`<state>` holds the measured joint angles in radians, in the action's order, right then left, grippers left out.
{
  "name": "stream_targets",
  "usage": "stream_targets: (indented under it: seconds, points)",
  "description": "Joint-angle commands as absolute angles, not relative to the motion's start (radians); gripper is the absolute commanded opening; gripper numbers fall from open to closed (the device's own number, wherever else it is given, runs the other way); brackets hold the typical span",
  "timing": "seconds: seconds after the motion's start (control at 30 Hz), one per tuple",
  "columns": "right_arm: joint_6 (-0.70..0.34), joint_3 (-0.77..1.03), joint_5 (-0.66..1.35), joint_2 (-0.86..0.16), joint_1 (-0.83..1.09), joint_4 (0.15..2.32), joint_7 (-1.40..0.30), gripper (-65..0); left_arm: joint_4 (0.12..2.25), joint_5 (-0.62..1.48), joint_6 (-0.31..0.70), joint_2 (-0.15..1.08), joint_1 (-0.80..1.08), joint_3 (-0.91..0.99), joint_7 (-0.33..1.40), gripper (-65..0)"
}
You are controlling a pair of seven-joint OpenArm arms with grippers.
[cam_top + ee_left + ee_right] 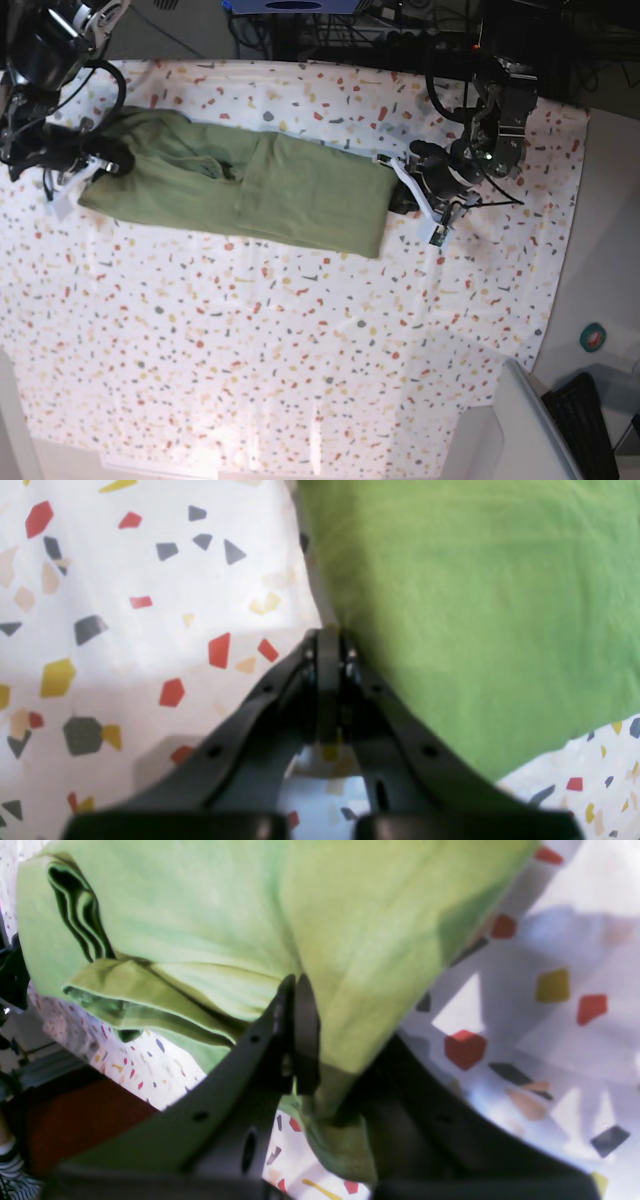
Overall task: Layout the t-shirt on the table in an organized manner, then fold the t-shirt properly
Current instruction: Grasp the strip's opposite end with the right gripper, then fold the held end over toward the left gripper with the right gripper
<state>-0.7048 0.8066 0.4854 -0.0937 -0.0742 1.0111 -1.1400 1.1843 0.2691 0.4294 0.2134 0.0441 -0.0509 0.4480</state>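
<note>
The olive-green t-shirt [280,190] lies on the speckled table [300,350] as a long folded band running left to right across the far half. My right gripper [110,160] is at the band's left end. In the right wrist view it [295,1005] is shut on a fold of the t-shirt [225,915], with layered cloth bunched at its left. My left gripper [397,198] is at the band's right end. In the left wrist view it [328,637] is shut at the t-shirt's [475,605] edge, low over the table [125,605].
Cables and dark equipment [400,30] stand beyond the table's far edge. A grey bin [530,430] and a small teal round thing [593,337] are off the table at the right. The table's edge and floor [75,1120] show in the right wrist view.
</note>
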Motion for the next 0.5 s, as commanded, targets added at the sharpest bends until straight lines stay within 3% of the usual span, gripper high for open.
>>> stream_targets:
  seconds: [0.0,0.17,0.47]
  points:
    - [-0.698,0.803,0.484,-0.104,-0.090,1.018,-1.141,-65.0,1.194,0.268,0.429,0.219,0.036,-0.051,0.452,-65.0]
    - [-0.688,0.802,0.484,-0.099,-0.096,1.086,-1.145,-65.0,1.196,0.268,0.429,0.216,0.036,-0.051,0.456,-65.0]
    - [-0.499,0.578,0.487,-0.084,-0.039,1.371,-1.145,-65.0,1.196,0.268,0.429,0.214,0.036,-0.130,0.455,-65.0]
